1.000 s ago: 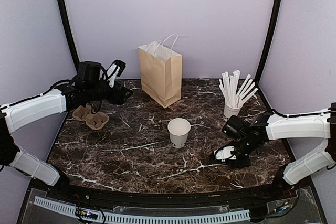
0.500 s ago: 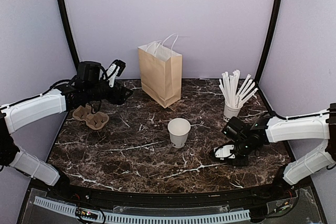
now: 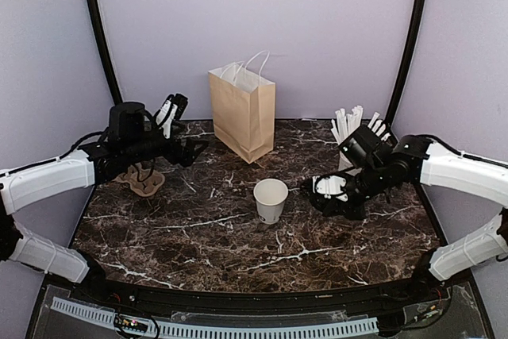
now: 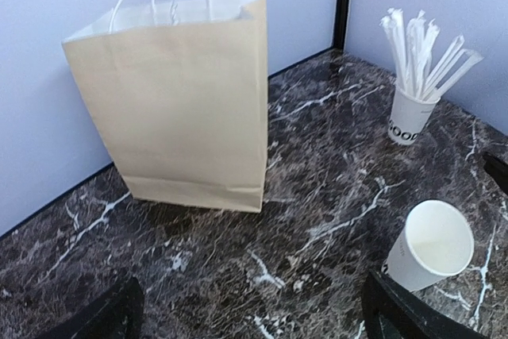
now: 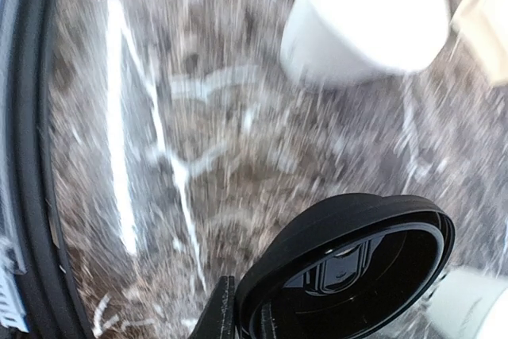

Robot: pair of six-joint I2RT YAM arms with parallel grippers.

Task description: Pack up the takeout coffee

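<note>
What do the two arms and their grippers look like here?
Left arm and right arm: smooth white shells over the links, black joints and wrists, a thin black cable looping beside each. Left gripper and right gripper: black bodies with white finger parts.

Left arm [image 3: 48, 180], right arm [image 3: 464, 172]: white shells, black joints (thin black cables).

Pale lavender walls [image 3: 254, 21] meet at black corner posts [image 3: 99, 29]; dark white-veined marble tabletop [image 3: 198, 236], seemingly under soft even light.
</note>
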